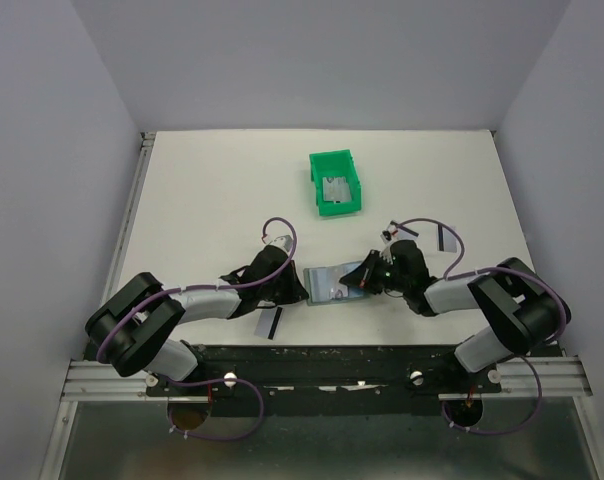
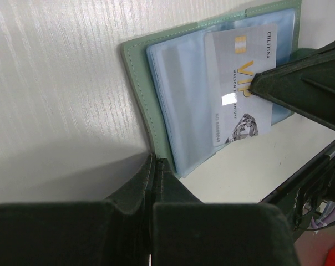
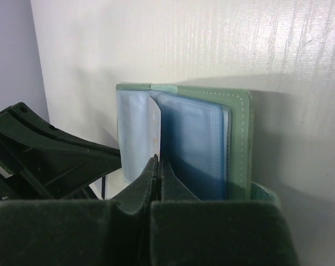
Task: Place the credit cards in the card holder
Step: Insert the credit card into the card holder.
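Our right gripper (image 3: 156,169) is closed tight on a credit card (image 2: 242,83), pinching it at one long side. The card sits against the pale blue pockets of the open card holder (image 2: 135,77), one end sticking out past the pocket edge. We cannot tell whether it is inside a pocket. Our left gripper (image 2: 154,169) is closed too. The holder's green cover edge runs into the seam between its fingertips, so we read it as clamped there.

The two grippers face each other across the holder, close together, near the front of the table (image 1: 212,190). A loose card (image 1: 270,323) lies just beside the left arm, and another card (image 1: 447,238) lies off to the right. The green bin (image 1: 331,156) stands well beyond the holder, a third card (image 1: 334,188) inside it. Bare tabletop shows between holder and bin.
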Controlling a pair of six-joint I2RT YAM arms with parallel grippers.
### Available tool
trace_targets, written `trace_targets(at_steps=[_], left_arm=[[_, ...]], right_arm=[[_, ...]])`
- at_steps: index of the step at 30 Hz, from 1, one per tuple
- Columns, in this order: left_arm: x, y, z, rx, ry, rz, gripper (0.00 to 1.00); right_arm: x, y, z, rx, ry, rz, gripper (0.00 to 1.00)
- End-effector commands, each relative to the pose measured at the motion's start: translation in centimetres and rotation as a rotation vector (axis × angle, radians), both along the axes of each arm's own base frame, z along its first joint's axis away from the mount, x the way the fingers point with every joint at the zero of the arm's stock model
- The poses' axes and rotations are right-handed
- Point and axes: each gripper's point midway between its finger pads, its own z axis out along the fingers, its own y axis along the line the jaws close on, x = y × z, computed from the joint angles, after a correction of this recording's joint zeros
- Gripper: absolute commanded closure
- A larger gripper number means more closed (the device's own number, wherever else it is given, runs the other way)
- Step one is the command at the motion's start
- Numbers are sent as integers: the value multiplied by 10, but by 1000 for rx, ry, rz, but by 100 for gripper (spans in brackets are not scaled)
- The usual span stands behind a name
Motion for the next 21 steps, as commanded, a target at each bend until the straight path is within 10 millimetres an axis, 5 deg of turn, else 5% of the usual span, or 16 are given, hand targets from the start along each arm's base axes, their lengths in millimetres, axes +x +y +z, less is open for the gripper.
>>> trace_targets(at_steps=[1,21], left_arm=[[-3,4,-10,43,28,-12,100],[-2,3,-10,47,26,-14,100]], right_arm=[[-8,3,-12,23,21,36,100],[-26,19,-7,46,26,230,99]])
